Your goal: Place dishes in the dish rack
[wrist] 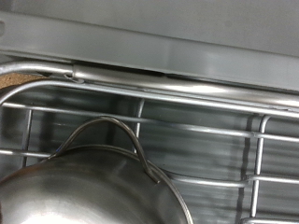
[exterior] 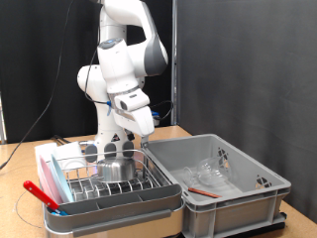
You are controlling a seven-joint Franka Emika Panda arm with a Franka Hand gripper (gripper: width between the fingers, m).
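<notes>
Already the steel bowl (exterior: pixel 117 169) sits inside the dish rack (exterior: pixel 149 184), near the middle of the wire frame at the lower left of the exterior view, so at least one dish seems to be in place. The gripper (exterior: pixel 127 145) hangs just above the bowl, at the rack's far side, close enough that it looks to be either letting go or lining up; its fingers are spread. No fingers show in the wrist view, only the bowl (wrist: pixel 84 191) low in the frame with the wires of the rack (wrist: pixel 187 93) beyond it. Clear glass pieces (exterior: pixel 210 177) lie in the grey crate (exterior: pixel 253 188) at the lower right. A red utensil (exterior: pixel 40 191) rests on the rack's near-left edge.
</notes>
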